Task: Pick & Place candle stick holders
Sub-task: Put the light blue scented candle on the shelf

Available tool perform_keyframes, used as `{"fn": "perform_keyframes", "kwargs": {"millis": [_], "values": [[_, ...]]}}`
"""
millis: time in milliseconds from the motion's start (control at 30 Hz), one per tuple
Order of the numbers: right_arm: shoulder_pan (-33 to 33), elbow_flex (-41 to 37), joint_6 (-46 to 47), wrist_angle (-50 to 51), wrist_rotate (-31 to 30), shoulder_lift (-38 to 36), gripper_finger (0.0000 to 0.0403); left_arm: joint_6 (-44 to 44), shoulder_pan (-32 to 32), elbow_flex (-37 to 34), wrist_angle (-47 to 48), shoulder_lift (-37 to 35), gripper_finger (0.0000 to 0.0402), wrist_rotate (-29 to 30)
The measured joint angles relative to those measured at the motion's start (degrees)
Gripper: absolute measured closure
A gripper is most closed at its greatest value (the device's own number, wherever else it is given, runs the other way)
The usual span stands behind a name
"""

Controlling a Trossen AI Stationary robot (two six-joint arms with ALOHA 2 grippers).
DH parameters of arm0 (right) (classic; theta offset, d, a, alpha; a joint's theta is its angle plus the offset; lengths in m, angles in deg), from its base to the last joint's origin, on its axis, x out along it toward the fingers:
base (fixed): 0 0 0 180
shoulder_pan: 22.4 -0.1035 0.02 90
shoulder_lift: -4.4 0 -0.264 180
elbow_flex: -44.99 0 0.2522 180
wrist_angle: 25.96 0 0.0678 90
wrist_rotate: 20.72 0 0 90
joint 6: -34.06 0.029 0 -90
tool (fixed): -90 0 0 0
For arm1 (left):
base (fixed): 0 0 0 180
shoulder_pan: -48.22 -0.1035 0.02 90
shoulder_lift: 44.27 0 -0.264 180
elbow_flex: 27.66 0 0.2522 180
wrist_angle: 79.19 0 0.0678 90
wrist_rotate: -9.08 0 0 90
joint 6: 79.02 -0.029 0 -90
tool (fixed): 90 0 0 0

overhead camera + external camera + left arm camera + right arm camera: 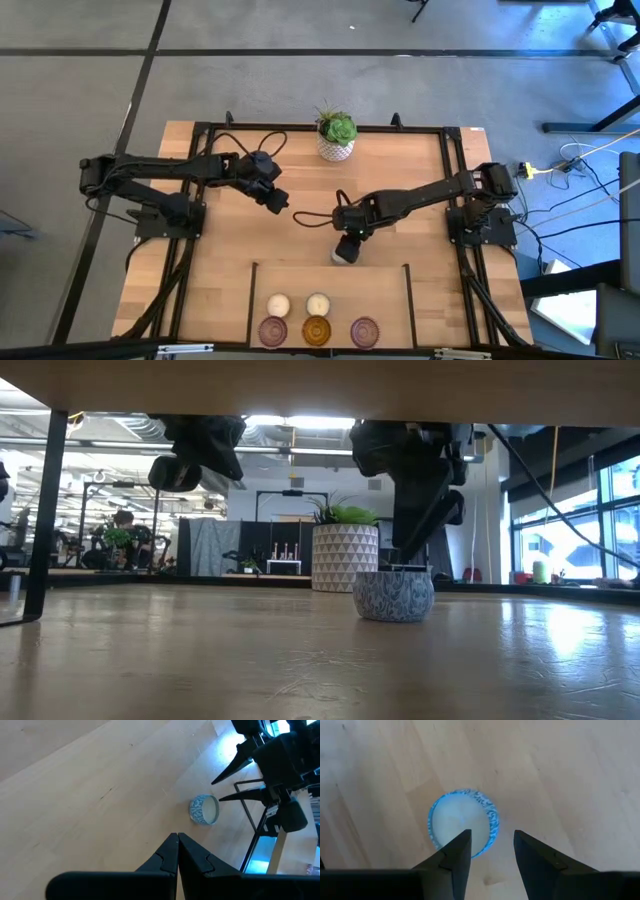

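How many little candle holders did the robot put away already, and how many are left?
Five candle holders already sit in the marked area at the table's near edge. One patterned holder stands just outside it, under the right gripper, whose open fingers are still above its rim. The left gripper, shut, waits aside.

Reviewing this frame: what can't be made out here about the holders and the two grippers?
- Patterned holder: in the high view the right gripper overlaps it; contact unclear.
- Five holders at the near edge: missing from the low view.
- Left gripper: low view cuts off its arm at the top edge.
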Motion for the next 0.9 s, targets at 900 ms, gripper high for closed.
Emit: {"fn": "perform_keyframes", "kwargs": {"millis": [900], "values": [[-0.26, 0.11, 0.86, -2.34, 0.04, 5.17, 0.0294, 0.45, 2.83, 0.0, 0.2, 0.0, 0.04, 1.17]]}}
